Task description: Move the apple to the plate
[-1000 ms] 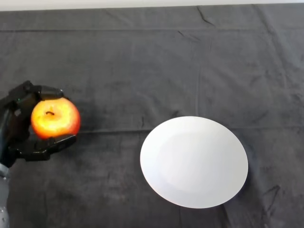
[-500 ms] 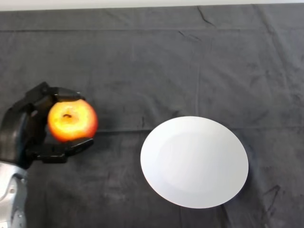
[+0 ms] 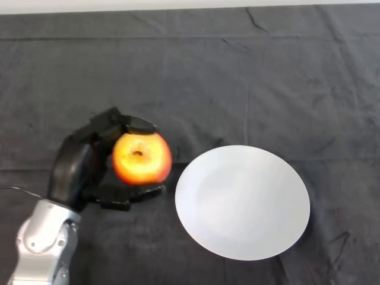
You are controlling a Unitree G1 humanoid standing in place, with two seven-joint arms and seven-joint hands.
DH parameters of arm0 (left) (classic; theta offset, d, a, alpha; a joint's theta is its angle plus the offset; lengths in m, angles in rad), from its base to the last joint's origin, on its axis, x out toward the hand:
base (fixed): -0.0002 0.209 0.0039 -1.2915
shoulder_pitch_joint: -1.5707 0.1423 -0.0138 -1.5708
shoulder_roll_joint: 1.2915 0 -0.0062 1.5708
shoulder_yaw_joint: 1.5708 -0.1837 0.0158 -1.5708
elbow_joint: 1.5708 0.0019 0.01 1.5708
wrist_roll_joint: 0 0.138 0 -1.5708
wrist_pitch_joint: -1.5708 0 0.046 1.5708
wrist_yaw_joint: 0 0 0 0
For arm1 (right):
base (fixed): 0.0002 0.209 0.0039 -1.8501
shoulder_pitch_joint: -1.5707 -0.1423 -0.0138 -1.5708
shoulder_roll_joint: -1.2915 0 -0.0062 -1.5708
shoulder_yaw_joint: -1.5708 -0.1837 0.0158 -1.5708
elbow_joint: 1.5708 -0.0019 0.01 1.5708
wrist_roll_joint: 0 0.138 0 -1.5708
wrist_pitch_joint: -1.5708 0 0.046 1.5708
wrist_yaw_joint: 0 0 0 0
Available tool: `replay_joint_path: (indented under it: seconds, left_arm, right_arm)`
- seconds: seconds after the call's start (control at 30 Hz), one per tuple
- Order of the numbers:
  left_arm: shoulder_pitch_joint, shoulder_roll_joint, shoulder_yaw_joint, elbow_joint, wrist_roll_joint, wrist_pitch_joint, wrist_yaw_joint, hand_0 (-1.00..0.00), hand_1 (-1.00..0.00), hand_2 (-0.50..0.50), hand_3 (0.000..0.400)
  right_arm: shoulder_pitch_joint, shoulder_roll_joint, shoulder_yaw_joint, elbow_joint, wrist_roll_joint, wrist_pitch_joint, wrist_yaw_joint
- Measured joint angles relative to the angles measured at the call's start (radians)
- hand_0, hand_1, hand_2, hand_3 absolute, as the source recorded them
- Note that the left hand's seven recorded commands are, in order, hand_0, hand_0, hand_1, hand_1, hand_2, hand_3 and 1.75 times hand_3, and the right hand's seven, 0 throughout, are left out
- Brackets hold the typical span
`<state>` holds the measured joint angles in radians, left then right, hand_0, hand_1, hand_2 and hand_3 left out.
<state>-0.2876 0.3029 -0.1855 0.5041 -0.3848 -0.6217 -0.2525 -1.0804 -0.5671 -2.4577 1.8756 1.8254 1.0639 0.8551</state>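
The black robot hand (image 3: 80, 169) sits in the lower left of the frame, its fingers and thumb curled round the round red-and-yellow apple (image 3: 142, 158), one finger arched over the fruit's top and another tucked beneath it. The apple's stem dimple faces the camera. Behind the robot hand, the silver-grey arm (image 3: 44, 240) runs down to the bottom left corner.

Compared with half a second ago, the robot hand and apple have travelled rightward across the frame: the fruit was then well left of centre and clearly apart from the dish, and now it hangs just beside the left rim of the round white plate (image 3: 242, 202), which lies in the lower middle-right of the frame. More of the silver-grey arm shows than before. The plate itself has not shifted and holds nothing. The apple is not over the plate yet.

The counter under its dark grey creased cloth (image 3: 237, 77) fills the rest of the view.
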Motion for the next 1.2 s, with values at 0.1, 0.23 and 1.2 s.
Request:
replay_joint_path:
  seconds: [0.1,0.23,1.2]
  left_arm:
    - [0.0,-0.002,-0.035,-0.027,0.015,-0.003,0.032,-1.0,-1.0,0.0,0.4]
    - [0.0,-0.009,-0.09,-0.036,0.022,-0.025,0.073,-1.0,-1.0,0.0,0.4]
    - [-0.106,-0.055,-0.495,0.149,0.093,-0.161,0.319,-0.98,-1.0,0.01,0.4]
  right_arm:
    - [0.0,0.0,0.0,0.0,0.0,0.0,0.0]
    - [0.0,0.0,0.0,0.0,0.0,0.0,0.0]
    - [0.0,0.0,0.0,0.0,0.0,0.0,-0.0001]
